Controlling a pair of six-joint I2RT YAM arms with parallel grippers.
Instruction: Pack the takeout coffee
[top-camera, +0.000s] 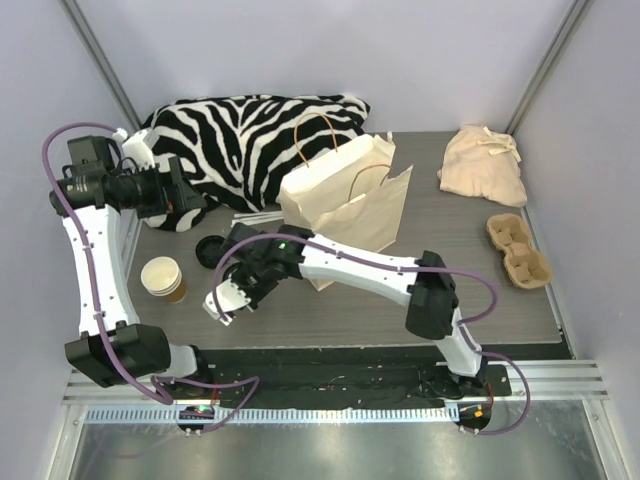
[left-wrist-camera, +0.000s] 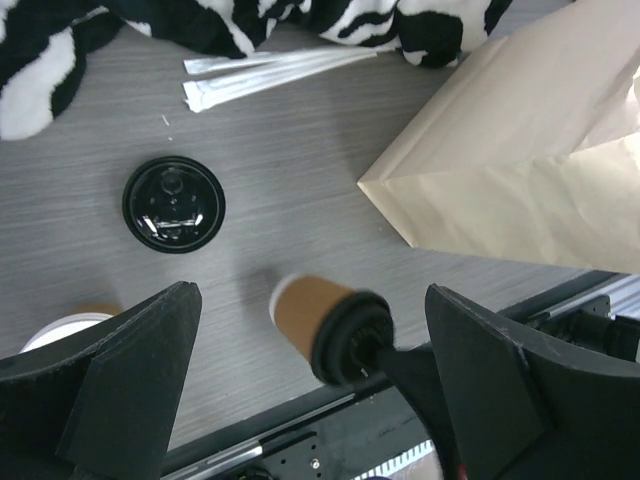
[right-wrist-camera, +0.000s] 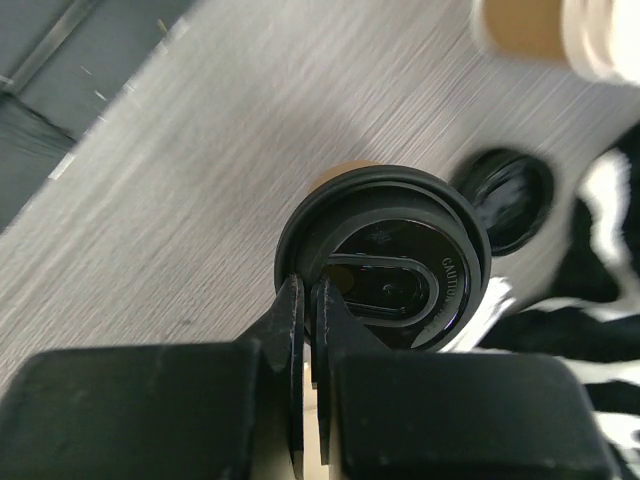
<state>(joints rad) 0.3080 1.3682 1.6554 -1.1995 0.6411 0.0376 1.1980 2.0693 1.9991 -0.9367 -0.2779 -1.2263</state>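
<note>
The coffee cup (left-wrist-camera: 303, 303) is small, brown kraft paper, round and tapered. It wears a glossy black cap (right-wrist-camera: 385, 270) with raised lettering. It is held at a tilt, lid up, over the front left of the surface (top-camera: 300, 322), pale base pointing away from the right arm. The right jaws are pinched almost shut on the cap's rim. The cup is clear of the surface. Near it, to the left, a second cup (top-camera: 163, 278) stands upright, white at the top. A loose lid (left-wrist-camera: 173, 204) lies flat just behind. The paper bag (top-camera: 345, 205) sits farther back to the right. The left jaws gape wide, holding nothing.
</note>
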